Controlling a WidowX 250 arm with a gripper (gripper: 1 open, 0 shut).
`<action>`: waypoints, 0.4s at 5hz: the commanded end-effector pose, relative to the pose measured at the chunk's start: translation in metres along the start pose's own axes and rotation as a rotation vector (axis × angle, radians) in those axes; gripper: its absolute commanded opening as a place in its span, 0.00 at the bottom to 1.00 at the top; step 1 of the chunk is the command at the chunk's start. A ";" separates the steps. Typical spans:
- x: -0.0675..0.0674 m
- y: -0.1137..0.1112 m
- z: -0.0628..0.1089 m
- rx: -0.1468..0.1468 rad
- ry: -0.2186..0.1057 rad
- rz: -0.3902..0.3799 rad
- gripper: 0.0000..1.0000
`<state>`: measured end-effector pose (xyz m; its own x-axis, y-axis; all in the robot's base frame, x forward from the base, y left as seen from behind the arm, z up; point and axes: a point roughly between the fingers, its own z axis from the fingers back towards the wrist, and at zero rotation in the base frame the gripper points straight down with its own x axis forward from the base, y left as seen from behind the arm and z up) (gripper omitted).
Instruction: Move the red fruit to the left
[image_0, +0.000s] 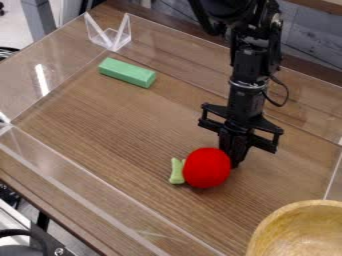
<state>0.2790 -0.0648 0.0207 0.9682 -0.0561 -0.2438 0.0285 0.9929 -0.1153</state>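
The red fruit lies on the wooden table, right of centre, with its light-green stem pointing left. My gripper hangs from the black arm and points almost straight down. It sits close against the fruit's upper right side. Its fingers are drawn together into one narrow tip, shut, with nothing between them. Whether the tip actually touches the fruit I cannot tell.
A flat green block lies at the back left. A clear plastic wall fences the tabletop on all sides. A clear folded stand sits at the far left corner. A wooden bowl's rim shows at the bottom right.
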 end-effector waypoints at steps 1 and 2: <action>-0.004 0.001 0.041 -0.032 -0.105 0.017 0.00; -0.011 0.007 0.067 -0.058 -0.157 0.038 0.00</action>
<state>0.2822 -0.0499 0.0735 0.9902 0.0057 -0.1398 -0.0281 0.9869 -0.1588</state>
